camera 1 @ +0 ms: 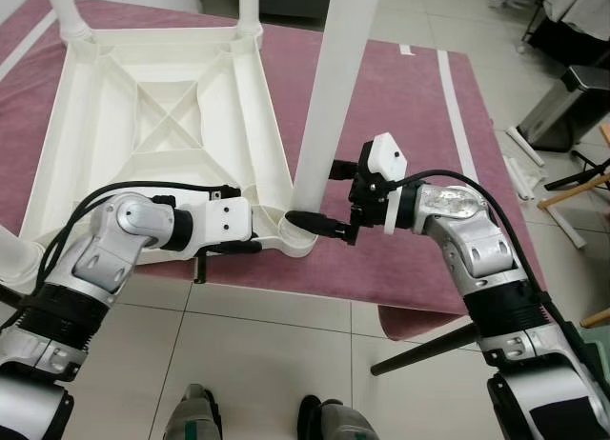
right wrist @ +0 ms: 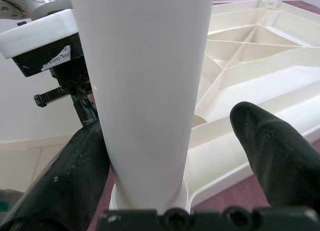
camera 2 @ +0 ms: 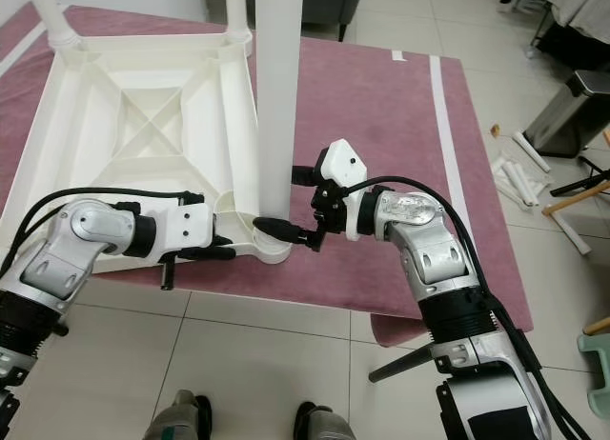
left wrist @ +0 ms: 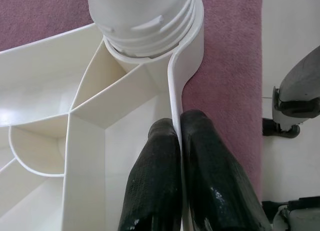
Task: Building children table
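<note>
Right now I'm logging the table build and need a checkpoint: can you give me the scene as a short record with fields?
Surface: maroon cloth-covered table on tiled floor
Tabletop: white plastic tabletop lying upside down, ribs facing up
Leg at work: white table leg standing upright in the near corner socket
Left gripper: fingers pinching the tabletop's rim wall beside that socket
Right gripper: fingers on either side of the leg, one finger touching it, the other apart
Other legs: two more stand at the far corners
Bystanding items: loose white tubes on the tiles, right side
</note>
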Robot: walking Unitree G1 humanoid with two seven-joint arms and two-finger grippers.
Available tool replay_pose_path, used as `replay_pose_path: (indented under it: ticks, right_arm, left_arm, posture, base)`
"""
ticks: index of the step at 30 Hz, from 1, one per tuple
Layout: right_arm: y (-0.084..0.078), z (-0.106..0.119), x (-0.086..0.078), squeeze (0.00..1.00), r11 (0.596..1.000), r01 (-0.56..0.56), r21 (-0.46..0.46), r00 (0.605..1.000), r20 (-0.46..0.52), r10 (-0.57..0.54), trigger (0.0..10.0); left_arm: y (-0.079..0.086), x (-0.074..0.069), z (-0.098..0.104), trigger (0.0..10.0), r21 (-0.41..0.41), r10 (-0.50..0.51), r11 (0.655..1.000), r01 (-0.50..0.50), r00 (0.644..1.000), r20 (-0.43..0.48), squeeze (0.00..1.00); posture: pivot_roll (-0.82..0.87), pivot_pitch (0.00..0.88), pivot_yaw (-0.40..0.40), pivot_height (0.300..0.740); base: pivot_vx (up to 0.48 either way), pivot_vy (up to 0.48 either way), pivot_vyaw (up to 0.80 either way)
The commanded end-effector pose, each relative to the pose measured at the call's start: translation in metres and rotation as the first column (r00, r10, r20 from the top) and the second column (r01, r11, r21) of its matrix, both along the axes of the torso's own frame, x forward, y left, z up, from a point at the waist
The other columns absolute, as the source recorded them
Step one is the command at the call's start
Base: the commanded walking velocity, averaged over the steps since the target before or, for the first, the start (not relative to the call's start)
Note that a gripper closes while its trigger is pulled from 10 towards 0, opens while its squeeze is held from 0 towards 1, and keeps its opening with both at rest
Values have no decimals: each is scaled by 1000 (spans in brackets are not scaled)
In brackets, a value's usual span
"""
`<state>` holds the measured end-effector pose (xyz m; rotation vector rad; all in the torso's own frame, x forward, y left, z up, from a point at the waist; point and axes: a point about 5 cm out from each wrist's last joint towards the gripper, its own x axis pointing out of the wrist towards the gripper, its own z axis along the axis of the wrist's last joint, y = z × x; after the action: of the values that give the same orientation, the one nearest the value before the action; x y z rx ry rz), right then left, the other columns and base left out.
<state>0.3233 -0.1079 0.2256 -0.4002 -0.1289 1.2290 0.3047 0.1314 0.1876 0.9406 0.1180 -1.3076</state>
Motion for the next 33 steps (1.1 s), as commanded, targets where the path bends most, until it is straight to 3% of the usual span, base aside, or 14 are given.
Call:
replay_pose_path:
  ticks: [1, 5, 6, 7, 8, 10, 11, 20, 26, 28, 29, 30, 32, 33]
  right_arm:
    - [0, 1, 1, 0, 1000, -8, -6, 1000, 1, 8, 10000]
    - [15, 2, 5, 0, 997, -82, 11, 996, -33, 82, 10000]
    - [26, 0, 5, 0, 991, -132, 24, 989, -61, 134, 8980]
    - [35, -2, 4, 0, 983, -178, 35, 980, -86, 181, 4667]
    - [43, -4, 1, 0, 973, -225, 45, 967, -109, 229, 1804]
    - [46, -5, 0, 0, 966, -252, 50, 959, -121, 256, 1804]
    - [52, -8, -3, 0, 957, -283, 62, 948, -137, 289, 0]
    - [53, -15, 4, 0, 984, -172, 47, 973, -145, 177, 0]
    - [47, -21, 21, 0, 988, 152, 34, 982, -117, -148, 0]
    - [47, -22, 26, 0, 961, 272, 38, 957, -118, -266, 0]
    - [47, -24, 32, 0, 891, 451, 56, 887, -141, -440, 0]
    - [47, -24, 32, 0, 891, 451, 56, 887, -141, -440, 0]
    - [45, -29, 38, 0, 700, 709, 80, 701, -184, -689, 0]
    - [45, -29, 38, 0, 700, 709, 80, 701, -184, -689, 0]
  left_arm:
    - [-7, -6, 14, 0, 5, -86, 996, 86, 995, 59, 0]
    - [-4, -27, 16, 0, 11, -151, 989, 150, 988, 43, 0]
    - [-4, -35, 17, 0, 3, -170, 985, 170, 985, 35, 0]
    - [-5, -39, 18, 0, -7, -176, 984, 176, 984, 34, 0]
    - [-5, -43, 18, 0, -12, -185, 983, 186, 982, 27, 0]
    - [-5, -44, 18, 0, -14, -192, 981, 192, 981, 22, 0]
    - [-6, -46, 19, 0, -23, -184, 983, 184, 983, 19, 0]
    - [-9, -40, 23, 0, -70, -122, 990, 124, 992, 35, 0]
    - [-17, -19, 31, 0, -127, -41, 991, 50, 996, 77, 0]
    - [-21, -11, 35, 0, -144, -12, 989, 26, 996, 94, 0]
    - [-27, 2, 40, 0, -167, 19, 986, 0, 993, 113, 0]
    - [-27, 2, 40, 0, -167, 19, 986, 0, 993, 113, 0]
    - [-39, 18, 45, 0, -196, 51, 980, -26, 991, 125, 0]
    - [-39, 18, 45, 0, -196, 51, 980, -26, 991, 125, 0]
  posture:
    - [130, 186, -31, 740]
    - [161, 191, -51, 740]
    - [166, 192, -54, 740]
    - [169, 193, -55, 740]
    - [173, 194, -58, 740]
    - [173, 194, -58, 740]
    - [177, 196, -61, 740]
    - [173, 198, -62, 740]
    - [159, 199, -54, 740]
    - [155, 199, -52, 740]
    - [149, 196, -46, 740]
    - [149, 196, -46, 740]
    - [143, 194, -40, 740]
    - [143, 194, -40, 740]
  base:
    - [0, 0, 0]
    - [0, 0, 0]
    - [0, 0, 0]
    - [0, 0, 0]
    - [0, 0, 0]
    - [0, 0, 0]
    - [0, 0, 0]
    - [0, 0, 0]
    - [0, 0, 0]
    - [0, 0, 0]
    - [0, 0, 0]
    - [0, 0, 0]
    - [0, 0, 0]
    - [0, 0, 0]
